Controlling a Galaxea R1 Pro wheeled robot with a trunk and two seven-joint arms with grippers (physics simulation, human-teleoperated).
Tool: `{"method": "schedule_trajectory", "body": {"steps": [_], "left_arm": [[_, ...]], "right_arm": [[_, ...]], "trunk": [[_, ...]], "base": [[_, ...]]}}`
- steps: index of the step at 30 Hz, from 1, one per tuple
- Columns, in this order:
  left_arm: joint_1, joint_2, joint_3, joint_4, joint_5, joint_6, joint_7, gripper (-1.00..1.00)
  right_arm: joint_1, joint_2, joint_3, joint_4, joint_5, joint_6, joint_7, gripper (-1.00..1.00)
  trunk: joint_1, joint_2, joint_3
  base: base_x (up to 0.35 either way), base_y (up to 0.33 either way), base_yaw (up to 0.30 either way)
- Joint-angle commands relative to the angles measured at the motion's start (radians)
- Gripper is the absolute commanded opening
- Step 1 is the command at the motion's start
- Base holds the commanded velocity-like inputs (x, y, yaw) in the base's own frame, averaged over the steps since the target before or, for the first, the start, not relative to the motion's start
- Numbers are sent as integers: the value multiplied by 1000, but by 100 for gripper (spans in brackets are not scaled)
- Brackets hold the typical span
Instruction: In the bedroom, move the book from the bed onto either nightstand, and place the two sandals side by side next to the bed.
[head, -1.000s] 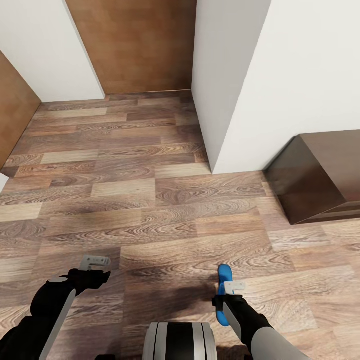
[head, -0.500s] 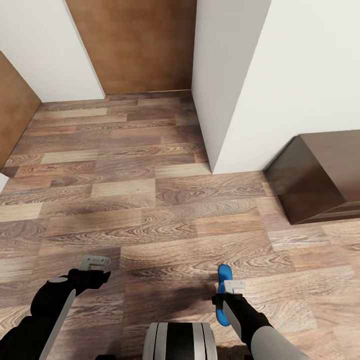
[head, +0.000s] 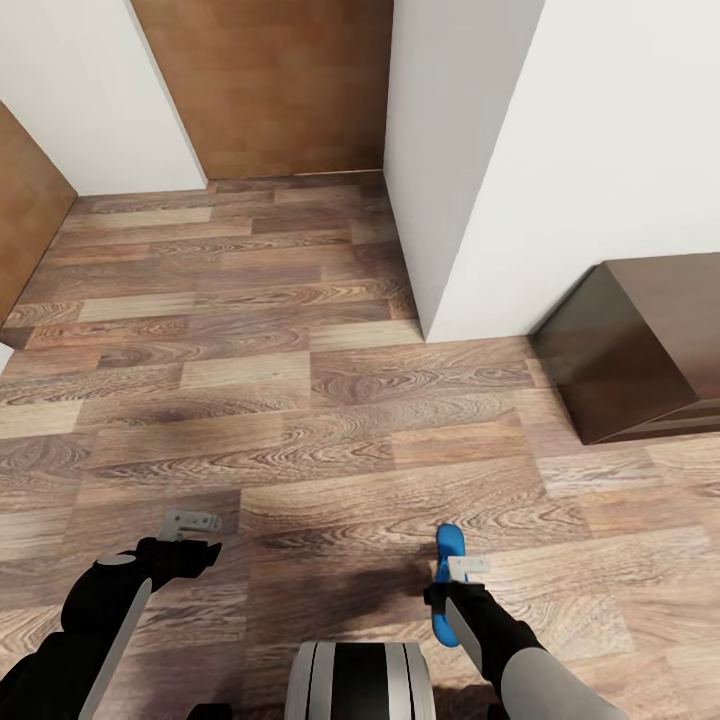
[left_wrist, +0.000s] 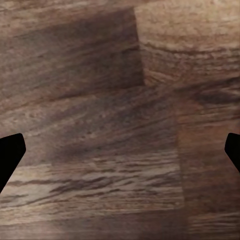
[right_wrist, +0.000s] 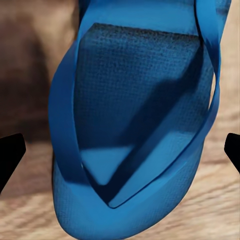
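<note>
Since half a second ago the whole head view has slid a little: the far door, the walls and the cabinet all sit slightly higher in the picture, which is the camera moving, while both arms keep their places at the bottom of the view.

At the lower right, the right gripper (head: 462, 570) hangs over a bright blue sandal (head: 449, 585) on the wood-plank floor (head: 300, 420). The right wrist view looks straight at the sandal (right_wrist: 135, 135), its strap running in a V across the dark blue footbed, with the black finger tips at the two edges of that picture. The fingers are open above the sandal.

At the lower left, the left gripper (head: 190, 523) hangs over bare floor with nothing between its fingers, which stand wide apart in the left wrist view over the planks (left_wrist: 120, 120).

A white wall corner (head: 470, 180) juts out ahead. Just right of it a dark brown glossy nightstand (head: 640, 350) stands against the wall. A brown wooden door (head: 270, 85) closes the far end of the floor.
</note>
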Motion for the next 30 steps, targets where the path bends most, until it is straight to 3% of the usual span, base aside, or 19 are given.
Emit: {"method": "schedule_trajectory", "body": {"steps": [1,14,19,30], "left_arm": [[0,0,1,-1,2,5,-3,100],[0,1,1,-1,2,5,-3,100],[0,1,1,-1,2,5,-3,100],[0,1,1,-1,2,5,-3,100]], "right_arm": [[-1,0,1,-2,-1,6,-4,100],[-16,0,1,-3,1,6,-5,100],[-24,0,1,-2,1,7,-5,100],[-31,0,1,1,2,8,-5,100]], "trunk": [[0,0,-1],[0,0,-1],[2,-1,-20],[2,-1,-20]], "base": [[0,0,0],[0,0,0],[0,0,0],[0,0,0]]}}
